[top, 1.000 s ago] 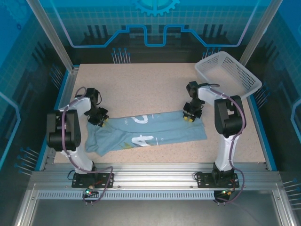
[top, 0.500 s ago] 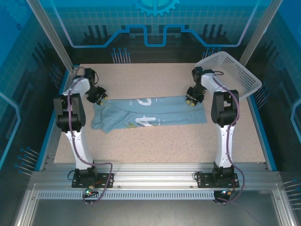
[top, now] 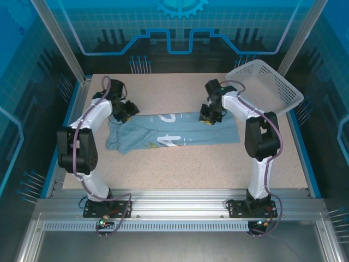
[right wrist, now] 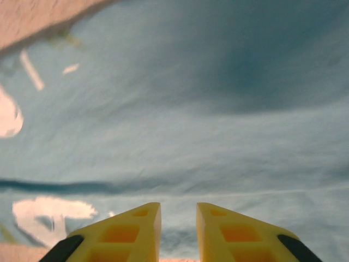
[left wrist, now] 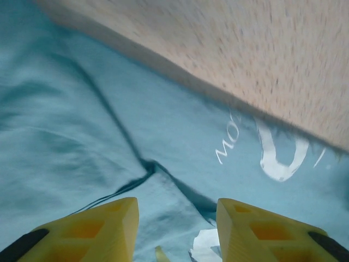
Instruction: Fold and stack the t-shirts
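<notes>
The t-shirt point(top: 173, 134) now lies as a long flat band across the middle of the table point(top: 180, 169), running left to right. A second ago it sat nearer the near edge and slanted; we have carried it farther back and squared it up. Both grippers have let go and slid inward along its far edge. The left gripper point(top: 126, 111) hovers over the band's far left corner, fingers well apart and empty. The right gripper point(top: 208, 116) hangs right of the middle, fingers slightly apart, nothing between them. We judge the lengthwise fold done and a crosswise fold due next. The basket point(top: 265, 84) sits at the far right corner.
</notes>
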